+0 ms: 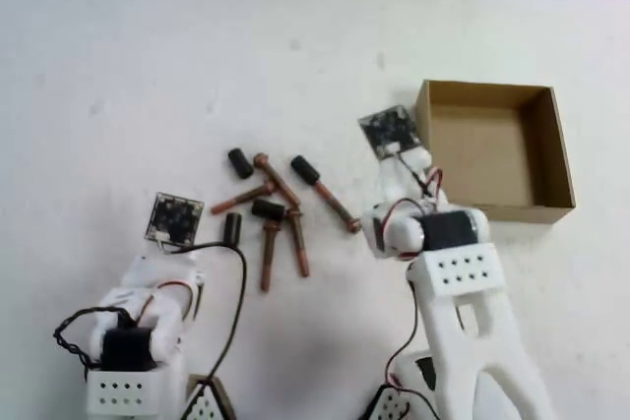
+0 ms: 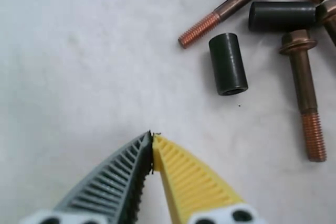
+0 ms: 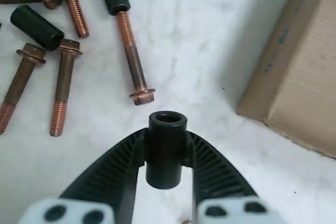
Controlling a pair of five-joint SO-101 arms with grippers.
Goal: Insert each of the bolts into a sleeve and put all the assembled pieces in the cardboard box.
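- The right gripper (image 3: 167,138) is clamped on a black sleeve (image 3: 167,156). It holds the sleeve lengthwise between its ribbed black fingers with the open bore pointing up toward the wrist camera, probably so a bolt can go straight in.
- It sits just left of the cardboard box (image 3: 299,72), whose plain brown wall is close by, a short way for a drop once the piece is mated.
- Beyond the held sleeve lies a sleeved bolt (image 3: 131,51). It is copper-coloured, with a flanged head and a second sleeve over its threaded end (seemingly one piece already assembled).
- The left gripper (image 2: 152,141) has one grey finger and one yellow, with the tips pressed together on nothing. It rests at the near left, apparently idle.
- A loose sleeve (image 2: 228,64), a smooth matte cylinder, lies on its side near it. Loose bolts (image 2: 304,98) are scattered mid-table (image 1: 148,66), within reach of both arms.
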